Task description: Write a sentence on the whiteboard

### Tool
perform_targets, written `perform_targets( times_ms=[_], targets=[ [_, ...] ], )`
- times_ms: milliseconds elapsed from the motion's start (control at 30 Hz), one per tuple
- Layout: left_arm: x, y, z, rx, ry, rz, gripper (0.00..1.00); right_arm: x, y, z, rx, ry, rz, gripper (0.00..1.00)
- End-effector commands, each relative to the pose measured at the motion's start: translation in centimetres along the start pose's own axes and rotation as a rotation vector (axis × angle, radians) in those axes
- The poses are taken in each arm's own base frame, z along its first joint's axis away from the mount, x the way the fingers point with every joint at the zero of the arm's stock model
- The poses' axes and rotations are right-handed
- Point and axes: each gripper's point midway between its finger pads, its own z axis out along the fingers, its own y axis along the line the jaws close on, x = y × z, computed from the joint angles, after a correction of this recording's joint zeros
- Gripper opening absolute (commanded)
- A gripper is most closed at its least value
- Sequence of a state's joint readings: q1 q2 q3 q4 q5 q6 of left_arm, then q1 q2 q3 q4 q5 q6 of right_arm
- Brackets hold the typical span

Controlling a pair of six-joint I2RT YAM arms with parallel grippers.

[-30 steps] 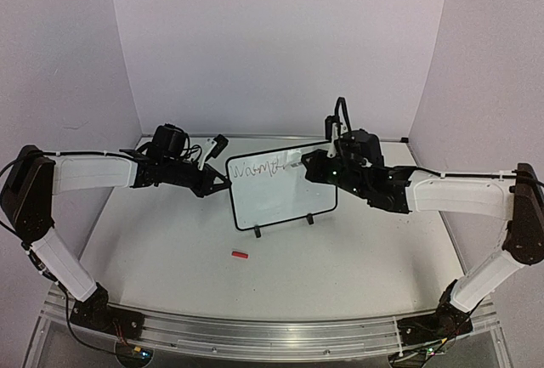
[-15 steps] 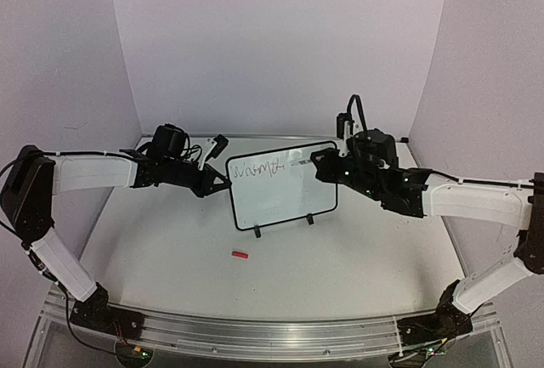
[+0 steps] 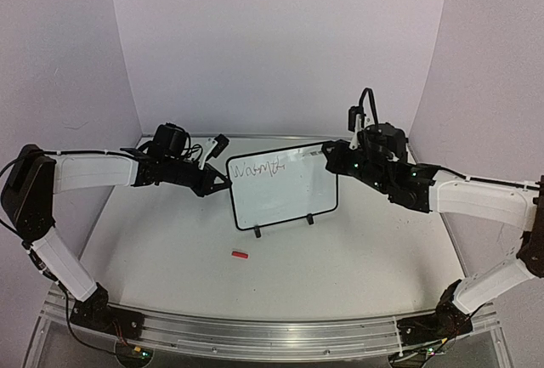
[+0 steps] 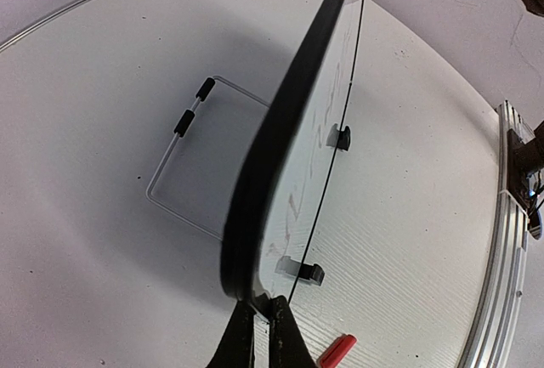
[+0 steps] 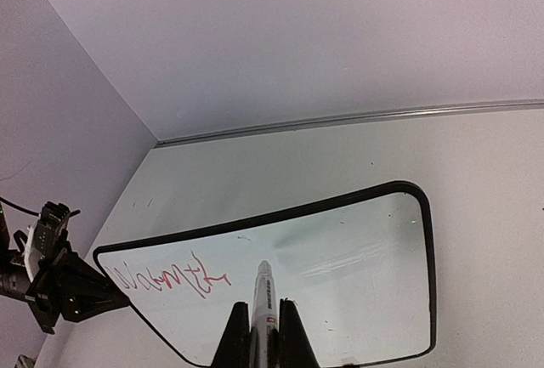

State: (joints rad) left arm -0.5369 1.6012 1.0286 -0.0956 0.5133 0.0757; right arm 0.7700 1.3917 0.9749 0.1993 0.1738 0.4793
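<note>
Left gripper (image 3: 224, 182) has its jaws pinched nearly closed on the 9 o'clock edge of the small white rectangular whiteboard (image 3: 285, 202) with the thin black rounded frame. In the left wrist view the two fingertips (image 4: 282, 334) sit tight on either side of the frame, so it's a proper clamp.

Right gripper (image 3: 327, 154) sits at about 1 o'clock of the board, jaws squeezed down on a white marker (image 5: 263, 293) with only the barrel between them. The marker points at the upper middle of the board. Can't tell if the tip is actually touching the surface.

The board stands upright and roughly central on the pale grey table (image 3: 170, 249), propped on two small black clip feet (image 3: 257, 233), with a thin wire stand (image 4: 183, 168) lying behind it. The sentence (image 3: 257, 168) is one line of thin handwritten scrawl up in the 10 o'clock corner. It looks reddish from the right wrist camera, and I can't read it.

A small red cap (image 3: 240, 255) lies on the table at 7 o'clock of the board, well apart from it. Plain lilac-white walls (image 3: 280, 45) wrap around at 9, 12 and 3 o'clock.
</note>
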Motion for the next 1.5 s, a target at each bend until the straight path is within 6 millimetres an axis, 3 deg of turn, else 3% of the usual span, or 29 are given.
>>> perform_targets(
  times_ms=[0, 600, 1100, 1467],
  targets=[
    [0.9, 1.3, 0.3, -0.065, 0.049, 0.026, 0.0, 0.0, 0.2, 0.7, -0.004, 0.002, -0.005, 0.0],
    [0.9, 1.3, 0.3, -0.066, 0.05, 0.026, 0.0, -0.1, 0.2, 1.9, 0.01, -0.003, -0.018, 0.0],
    [1.0, 1.4, 0.3, -0.067, 0.052, 0.026, 0.0, 1.8, -1.0, 2.6, 0.052, 0.041, -0.023, 0.0],
    [0.9, 1.4, 0.4, -0.069, 0.052, 0.028, 0.0, -0.9, 1.2, 0.4, -0.047, -0.003, 0.007, 0.0]
  ],
)
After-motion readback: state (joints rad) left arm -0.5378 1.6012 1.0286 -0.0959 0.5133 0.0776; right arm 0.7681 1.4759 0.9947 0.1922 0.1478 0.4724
